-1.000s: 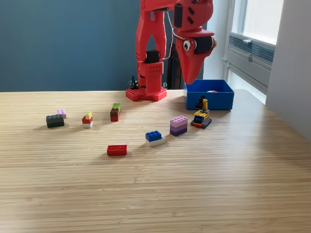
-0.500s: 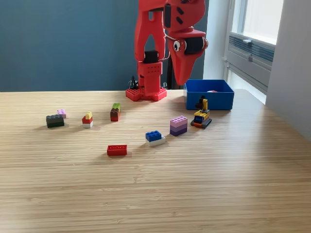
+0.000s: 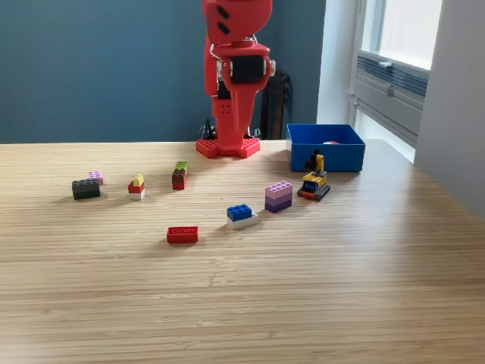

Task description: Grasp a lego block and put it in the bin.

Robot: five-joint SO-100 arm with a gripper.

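Your red arm (image 3: 233, 76) stands at the far edge of a light wooden table (image 3: 242, 303), at about 12 o'clock in the exterior view, against a dark blue wall. Its gripper (image 3: 241, 129) points straight down above the arm's base, a hand's width off the table. You see it edge-on, so you cannot tell how far the jaws are parted; nothing shows in them.

The bin (image 3: 326, 155), a bright blue box with low walls, sits on the table at about 2 o'clock from the table's centre, to the exterior view's right of the arm's base. Something small and pale shows just over its rim; what it is cannot be made out.

Just in front of the bin stands a small yellow and black lego figure (image 3: 314, 183). Near the middle are a purple block stack (image 3: 278, 196), a blue and white block (image 3: 241, 215) and a flat red block (image 3: 183, 234). Toward 10 o'clock lie a green and brown stack (image 3: 179, 175), a yellow, red and white stack (image 3: 136, 186), a dark grey block (image 3: 86, 189) and a small pink block (image 3: 95, 177).
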